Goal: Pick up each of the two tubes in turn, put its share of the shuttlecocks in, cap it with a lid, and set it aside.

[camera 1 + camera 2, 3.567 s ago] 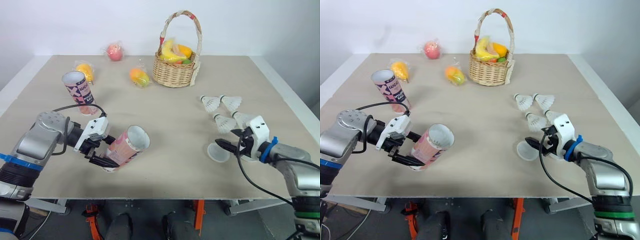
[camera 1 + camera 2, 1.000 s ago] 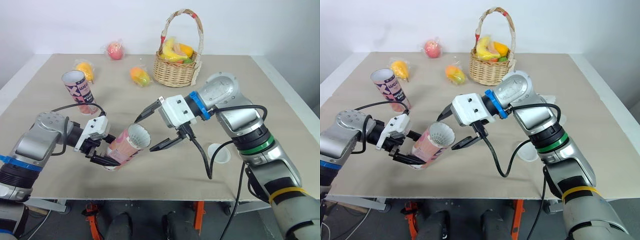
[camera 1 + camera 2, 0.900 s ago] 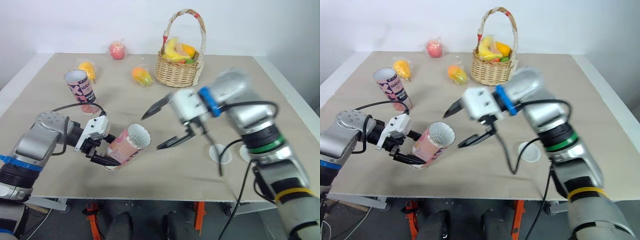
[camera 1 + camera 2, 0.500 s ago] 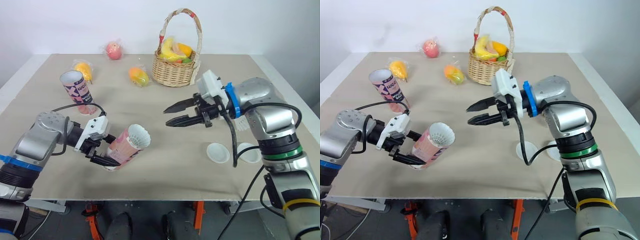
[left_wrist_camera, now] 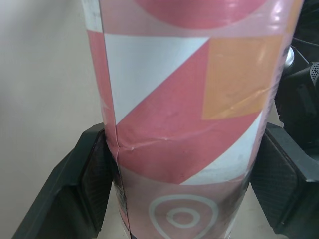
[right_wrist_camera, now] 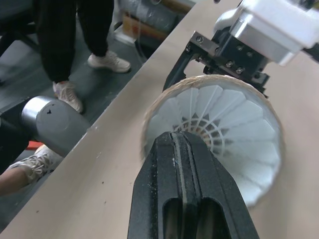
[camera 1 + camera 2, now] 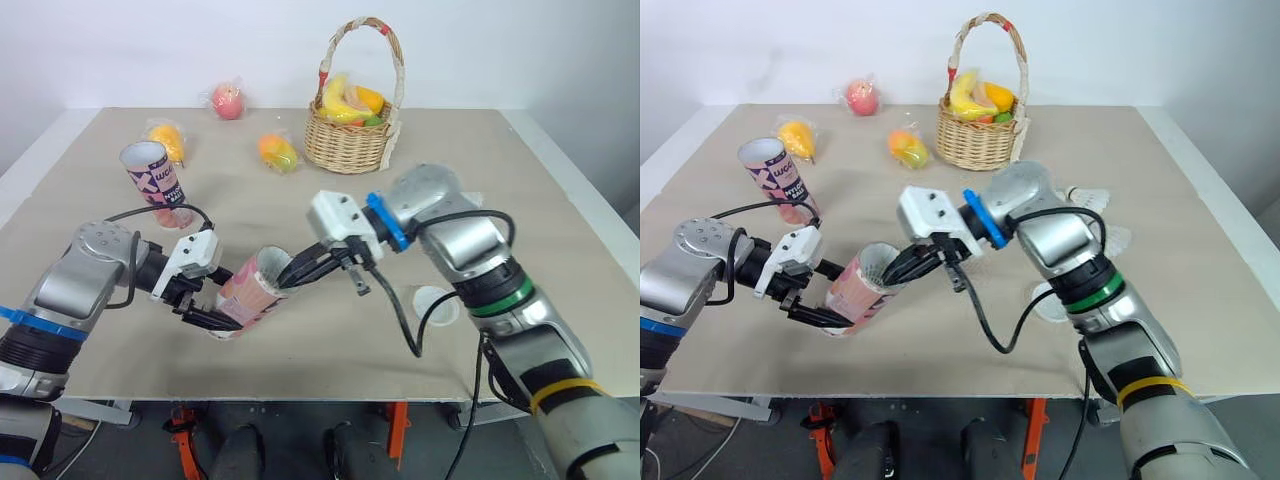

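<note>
At the left of the head views the purple-and-white tube (image 7: 157, 185) stands on its end on the counter (image 7: 120, 350), mouth up, well apart from my hands. Behind it, toward the upper left, lie an orange fruit in a wrapper (image 7: 170, 141) and a pink one (image 7: 228, 101). Lower left of centre, my left end effector (image 7: 214, 300) grips the pink tube (image 7: 243, 295) near its closed end, one finger (image 5: 82, 189) on each side of the patterned wall. The tube is held off the counter, tilted, with its open mouth pointing up and toward the middle of the frame. At that mouth sits my right end effector (image 7: 293, 277), its two fingers (image 6: 182, 149) pressed flat together with nothing between them. Their tips are right at the rim, over the white feather skirt of a shuttlecock (image 6: 224, 124) that sits inside the tube. I cannot tell whether the tips touch the feathers. My right arm reaches across the centre of the frame from the lower right. Behind it, at upper centre, are another orange fruit (image 7: 278, 152) and a wicker basket (image 7: 348, 145) holding yellow fruit. Right of centre a white lid (image 7: 445, 312) lies flat on the counter, partly crossed by my arm's cable. Farther right, two white shuttlecocks (image 7: 1087, 196) lie on the counter just past my right arm.
</note>
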You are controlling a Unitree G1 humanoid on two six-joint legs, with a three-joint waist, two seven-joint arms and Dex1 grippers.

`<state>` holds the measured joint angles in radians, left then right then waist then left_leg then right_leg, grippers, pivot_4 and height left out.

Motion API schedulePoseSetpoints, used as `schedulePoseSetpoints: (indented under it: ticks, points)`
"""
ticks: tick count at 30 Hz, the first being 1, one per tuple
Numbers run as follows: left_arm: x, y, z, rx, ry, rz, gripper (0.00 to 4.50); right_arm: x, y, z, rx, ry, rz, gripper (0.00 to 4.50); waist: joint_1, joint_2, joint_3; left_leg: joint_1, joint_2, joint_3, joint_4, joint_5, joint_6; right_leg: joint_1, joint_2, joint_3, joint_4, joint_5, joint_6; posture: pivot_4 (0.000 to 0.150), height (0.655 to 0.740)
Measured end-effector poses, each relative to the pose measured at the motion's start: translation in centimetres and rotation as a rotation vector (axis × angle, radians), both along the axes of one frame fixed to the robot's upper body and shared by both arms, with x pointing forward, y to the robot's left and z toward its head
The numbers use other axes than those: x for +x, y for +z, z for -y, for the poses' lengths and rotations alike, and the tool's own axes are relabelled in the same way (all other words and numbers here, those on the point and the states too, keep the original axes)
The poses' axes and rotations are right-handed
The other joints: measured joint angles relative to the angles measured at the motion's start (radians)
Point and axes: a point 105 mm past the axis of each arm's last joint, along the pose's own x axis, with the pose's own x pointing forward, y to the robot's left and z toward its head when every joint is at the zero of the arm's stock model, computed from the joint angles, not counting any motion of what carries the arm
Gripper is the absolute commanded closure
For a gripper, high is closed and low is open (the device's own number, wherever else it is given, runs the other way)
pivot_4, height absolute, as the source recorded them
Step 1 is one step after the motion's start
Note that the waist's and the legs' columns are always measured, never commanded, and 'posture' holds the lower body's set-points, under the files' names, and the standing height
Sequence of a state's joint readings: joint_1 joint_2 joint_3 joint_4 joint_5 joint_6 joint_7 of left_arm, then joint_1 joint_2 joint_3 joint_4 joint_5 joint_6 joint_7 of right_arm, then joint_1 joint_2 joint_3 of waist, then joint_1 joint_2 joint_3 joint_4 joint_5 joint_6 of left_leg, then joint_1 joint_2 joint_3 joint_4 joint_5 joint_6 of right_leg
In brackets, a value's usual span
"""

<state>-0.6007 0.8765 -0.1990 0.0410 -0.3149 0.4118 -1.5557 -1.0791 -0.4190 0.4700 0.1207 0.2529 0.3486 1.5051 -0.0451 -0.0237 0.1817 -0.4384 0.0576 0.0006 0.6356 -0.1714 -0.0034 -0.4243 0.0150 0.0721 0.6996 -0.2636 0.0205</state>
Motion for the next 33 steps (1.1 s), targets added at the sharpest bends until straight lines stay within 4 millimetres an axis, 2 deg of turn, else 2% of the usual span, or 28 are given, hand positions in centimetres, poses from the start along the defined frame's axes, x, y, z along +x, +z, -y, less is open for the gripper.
schedulePoseSetpoints:
  ticks: [4,13,18,22,24,28,30,31,33]
  points:
    - [0.0,0.0,0.0,0.0,0.002,0.0,0.89,0.3,0.0,-2.6,-0.04,0.01,0.022,4.46,-0.001,0.0,0.0,0.0,0.001,0.0,0.0,0.0,0.0,0.0,0.001,-0.001,0.0,0.0,-0.002,0.15,0.74]
    - [-0.1,-0.1,-0.5,0.009,0.019,-0.005,0.89,0.0,-0.7,-5.1,-0.108,0.033,-0.019,4.46,0.0,0.0,0.0,0.0,0.001,-0.001,0.0,0.0,0.0,0.0,0.001,-0.001,0.0,0.0,-0.002,0.15,0.74]
    - [-0.1,-0.2,-0.5,0.009,0.024,-0.003,0.89,-0.1,-0.8,-5.2,-0.123,0.023,-0.052,4.46,0.001,-0.001,-0.001,0.001,0.001,-0.001,0.0,0.0,0.0,0.001,0.0,-0.001,0.0,0.001,-0.001,0.15,0.74]
    - [-0.1,-0.1,-0.5,0.006,0.029,0.001,0.89,1.0,0.1,-4.3,-0.123,-0.014,-0.089,4.46,0.001,-0.001,0.0,0.0,0.001,-0.001,0.0,0.0,0.0,0.001,0.0,-0.002,0.0,0.001,-0.002,0.15,0.74]
    - [-0.1,-0.1,-0.4,0.001,0.028,0.001,0.89,1.7,1.5,-3.4,-0.086,-0.046,-0.102,4.46,0.003,-0.001,0.0,0.0,0.0,-0.001,0.0,0.0,0.0,0.001,0.0,-0.002,0.0,0.001,-0.002,0.15,0.74]
    - [-0.1,-0.1,-0.2,-0.008,0.023,0.0,0.89,2.9,5.3,-0.1,0.005,-0.106,-0.085,4.46,0.006,-0.001,0.0,-0.001,-0.002,-0.001,0.0,0.0,0.0,0.001,-0.003,-0.002,0.0,0.001,-0.002,0.15,0.74]
    - [-0.1,-0.1,-0.2,-0.009,0.022,0.001,0.89,3.1,6.1,1.3,0.026,-0.128,-0.077,4.46,0.004,0.0,0.0,-0.001,-0.003,-0.001,0.0,0.0,-0.001,0.0,-0.003,-0.001,0.0,0.0,-0.002,0.15,0.74]
    - [-0.1,-0.1,-0.1,-0.01,0.021,0.001,0.89,3.1,6.5,2.7,0.026,-0.148,-0.048,4.46,0.004,0.0,0.0,-0.001,-0.003,-0.001,-0.001,0.0,-0.001,0.0,-0.003,-0.001,0.0,0.0,-0.003,0.15,0.74]
    - [-0.1,-0.1,-0.1,-0.01,0.021,0.001,0.89,3.3,6.9,3.8,0.021,-0.174,-0.02,4.46,0.004,0.0,0.0,-0.001,-0.003,-0.001,-0.001,0.0,-0.001,0.0,-0.003,-0.001,0.0,0.0,-0.003,0.15,0.74]
